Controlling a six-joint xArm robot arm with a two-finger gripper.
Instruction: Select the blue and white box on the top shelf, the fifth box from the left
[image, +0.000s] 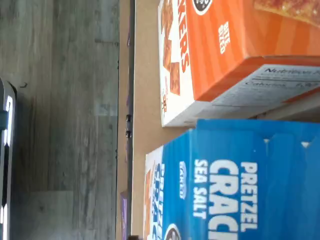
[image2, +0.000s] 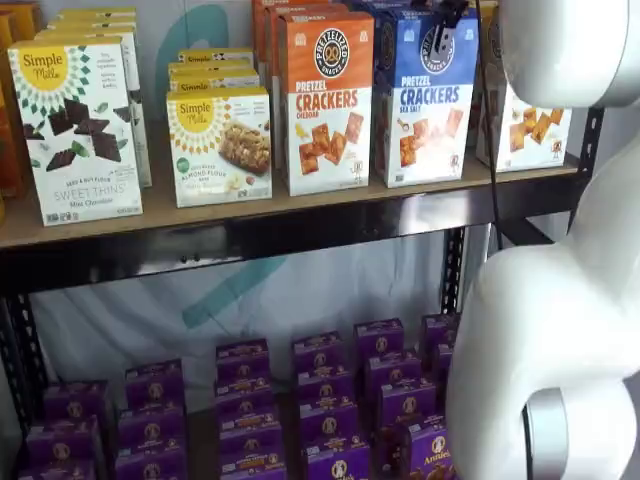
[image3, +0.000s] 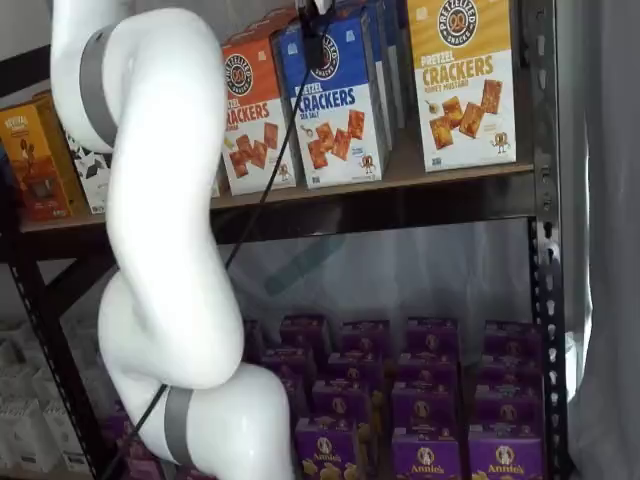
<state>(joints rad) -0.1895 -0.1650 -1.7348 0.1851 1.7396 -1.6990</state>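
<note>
The blue and white box (image2: 425, 100) stands upright on the top shelf (image2: 300, 228), between the orange cheddar box (image2: 325, 100) and a yellow-topped cracker box (image2: 525, 125). It also shows in a shelf view (image3: 335, 110) and fills the near part of the wrist view (image: 240, 185), beside the orange box (image: 215, 45). My gripper (image2: 447, 14) hangs from the view's top edge in front of the box's upper face by the logo, a cable beside it. In a shelf view (image3: 314, 40) only dark fingers show, with no plain gap.
Simple Mills boxes (image2: 75, 130) stand at the shelf's left. Small purple boxes (image2: 320, 400) fill the lower level. My white arm (image3: 160, 250) stands before the shelves. A black upright (image3: 545, 250) bounds the right side. The shelf board's edge (image: 145, 100) and the grey floor (image: 60, 120) show in the wrist view.
</note>
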